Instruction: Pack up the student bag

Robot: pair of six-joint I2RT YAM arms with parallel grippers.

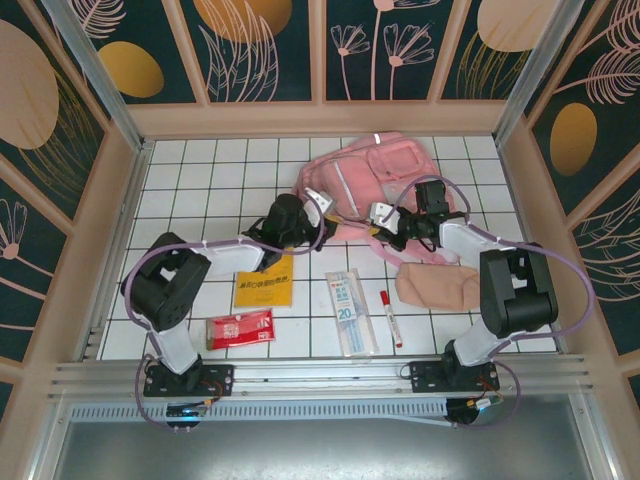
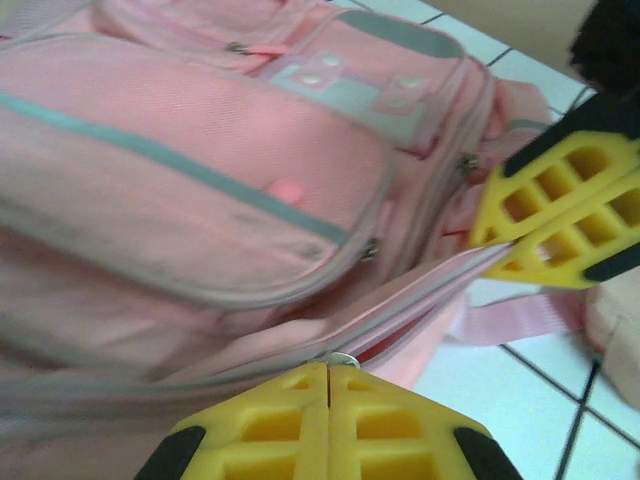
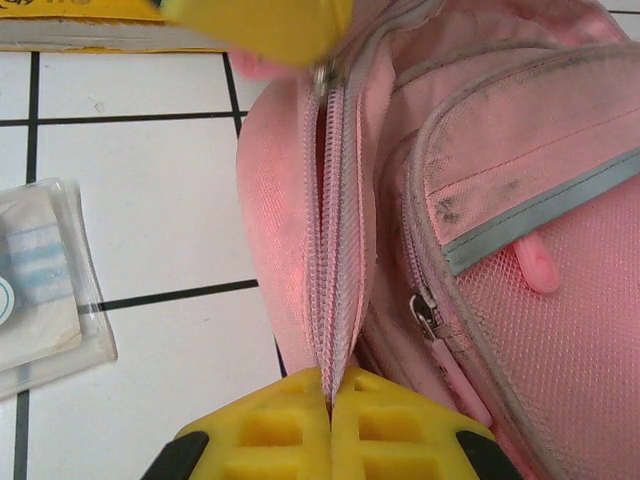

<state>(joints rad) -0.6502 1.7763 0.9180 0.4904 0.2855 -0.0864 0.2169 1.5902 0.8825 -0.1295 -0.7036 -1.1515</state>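
Observation:
The student bag (image 1: 375,170), a soft pink backpack with grey strips, lies at the back middle of the tiled table. My left gripper (image 1: 318,206) is at its near left edge, and in the left wrist view the yellow jaws (image 2: 328,366) are shut with a silver zip pull (image 2: 343,358) at their tips. My right gripper (image 1: 385,214) is a little to the right on the same zip. The right wrist view shows it (image 3: 330,388) shut on the end of the main zip's tape (image 3: 335,250), which is slightly parted. The bag (image 3: 520,150) fills the right of that view.
A yellow booklet (image 1: 265,285), a red packet (image 1: 240,328), a clear sleeve with a ruler (image 1: 350,310) and a red marker (image 1: 390,317) lie on the near tiles. A beige-pink pouch (image 1: 437,285) sits under the right arm. Raised walls ring the table.

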